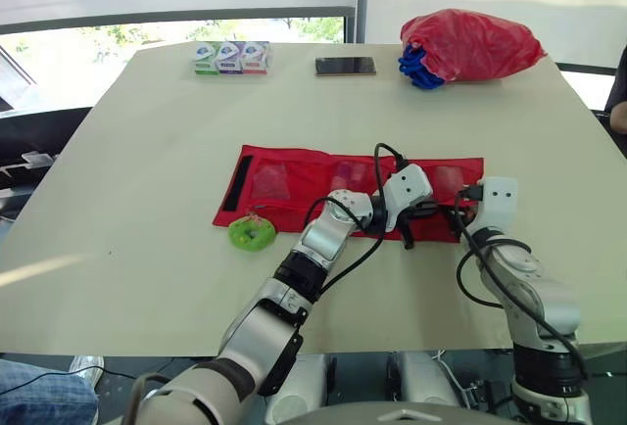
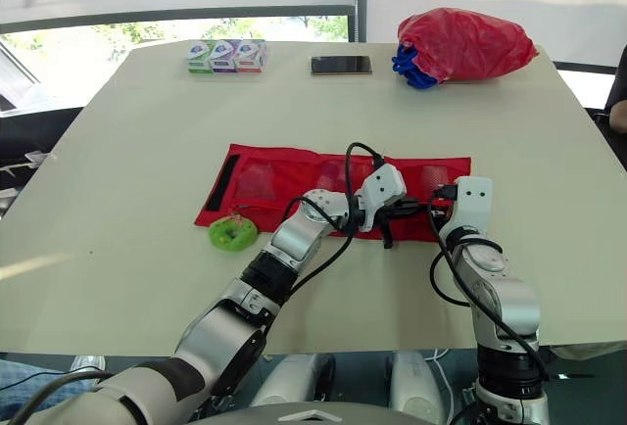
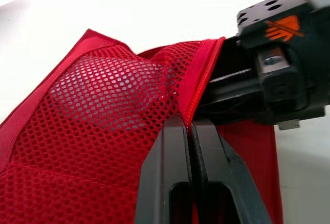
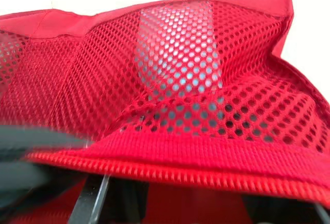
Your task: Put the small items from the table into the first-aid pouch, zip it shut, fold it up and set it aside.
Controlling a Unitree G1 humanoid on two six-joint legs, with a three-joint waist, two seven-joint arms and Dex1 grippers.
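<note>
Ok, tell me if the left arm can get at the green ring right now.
Likely not yet: the left gripper has its jaws shut on the red pouch. The green ring lies uncovered on the table near that arm, so once it lets go, probably yes.

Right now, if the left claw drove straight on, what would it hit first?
The pouch: the left claw is shut on its zip edge, with mesh straight ahead. The right claw sits just beside that line; depth is unclear, so it might clip it.
</note>
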